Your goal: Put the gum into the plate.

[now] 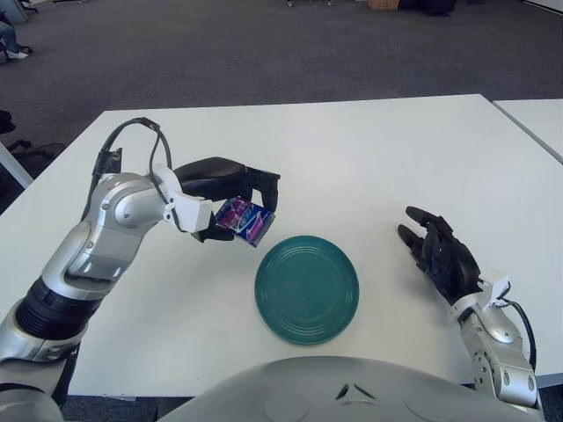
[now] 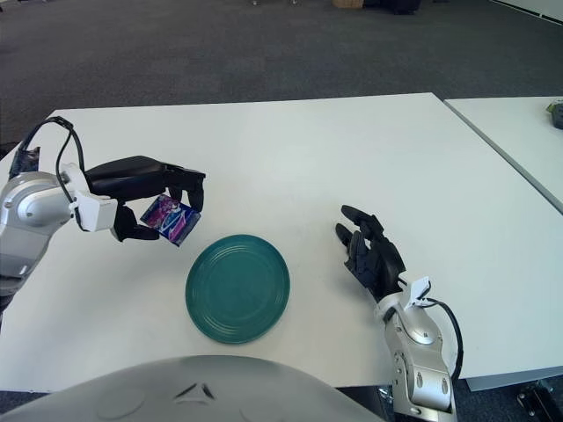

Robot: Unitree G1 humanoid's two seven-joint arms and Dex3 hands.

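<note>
Left eye view shows left hand (image 1: 230, 195) above table (image 1: 369, 149), fingers (image 1: 264, 183) curled down over gum (image 1: 245, 220), thumb pressing from below. Gum, a small purple and blue pack, hangs tilted under the fingers, clear of the table, just beside the far-left rim of plate (image 1: 307, 287) but not yet over it. Plate sits flat, green, with nothing in it. Right hand (image 1: 444, 254) shows to the right of plate, well apart, fingers loosely spread, holding nothing.

Carrying step, by judgement; release not yet due. Risks from here:
- Letting go too early: pack below the fingertips is outside the rim, so could fall on the table or hit the rim and bounce away.
- Grip seems to catch only the upper part of the pack; tilted pack could slip out during a quick move.
- Going down too low: fingertips could knock the rim and push the plate aside, since nothing holds it.
</note>
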